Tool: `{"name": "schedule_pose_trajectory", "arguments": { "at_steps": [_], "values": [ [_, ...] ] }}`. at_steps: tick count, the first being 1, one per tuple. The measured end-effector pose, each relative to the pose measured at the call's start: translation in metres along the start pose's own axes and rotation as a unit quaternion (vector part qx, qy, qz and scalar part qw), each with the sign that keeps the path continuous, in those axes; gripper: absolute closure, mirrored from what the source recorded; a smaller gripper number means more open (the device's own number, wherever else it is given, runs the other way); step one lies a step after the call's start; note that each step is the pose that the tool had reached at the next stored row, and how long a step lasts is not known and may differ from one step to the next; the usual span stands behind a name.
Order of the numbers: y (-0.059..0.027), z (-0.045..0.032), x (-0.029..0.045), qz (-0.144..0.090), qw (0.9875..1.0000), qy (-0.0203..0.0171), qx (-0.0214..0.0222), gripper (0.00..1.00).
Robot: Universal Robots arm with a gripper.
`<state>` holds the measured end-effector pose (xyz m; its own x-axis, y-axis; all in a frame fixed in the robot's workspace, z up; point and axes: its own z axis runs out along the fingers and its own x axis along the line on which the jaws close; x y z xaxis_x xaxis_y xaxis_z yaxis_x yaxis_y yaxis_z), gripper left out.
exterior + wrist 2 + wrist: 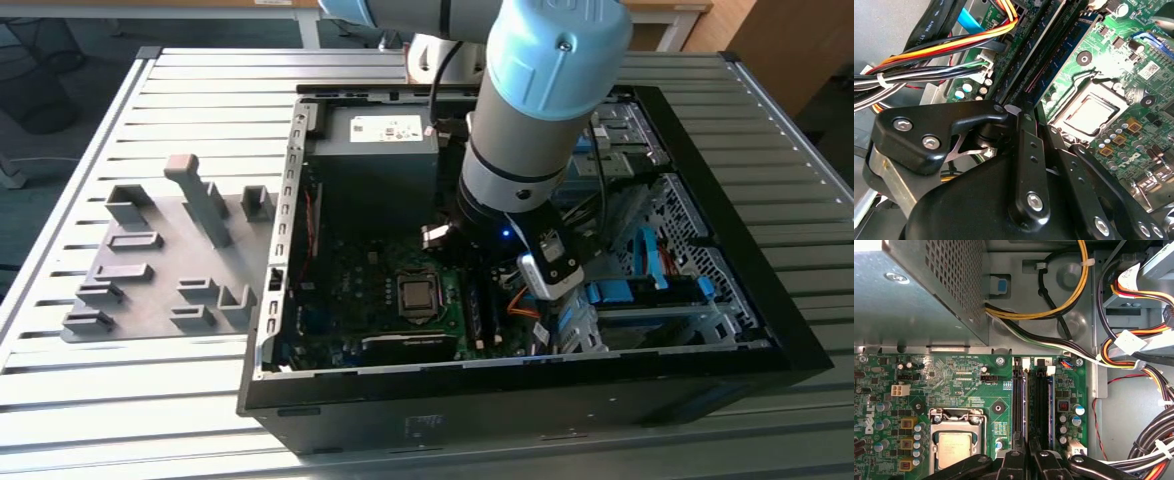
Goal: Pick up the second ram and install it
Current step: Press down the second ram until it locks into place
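One arm plunged steeply into the open computer case (747, 330), pincer (1026, 462) clenched on the second ram (1038, 405), stick seated upright in the motherboard (954, 375) slot, long axis running straight out from the fingertips.

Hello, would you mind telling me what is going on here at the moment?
A robot arm is reaching down into an open computer case that lies on a slatted table. Its hand sits low over the motherboard's memory slots, beside the processor socket. Whether it grips a memory stick, I cannot tell.
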<state>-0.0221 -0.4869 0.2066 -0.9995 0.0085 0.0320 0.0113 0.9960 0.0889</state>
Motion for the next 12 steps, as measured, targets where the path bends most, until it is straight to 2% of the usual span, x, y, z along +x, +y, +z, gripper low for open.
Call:
{"name": "schedule_pose_trajectory", "arguments": {
  "at_steps": [6,12],
  "values": [
    [0.0004,-0.0036,0.0001,0.0,1.0,0.0,-0.0001,0.86],
    [0.0002,-0.004,0.0001,0.0,1.0,0.0,0.0,0.86]
  ]
}}
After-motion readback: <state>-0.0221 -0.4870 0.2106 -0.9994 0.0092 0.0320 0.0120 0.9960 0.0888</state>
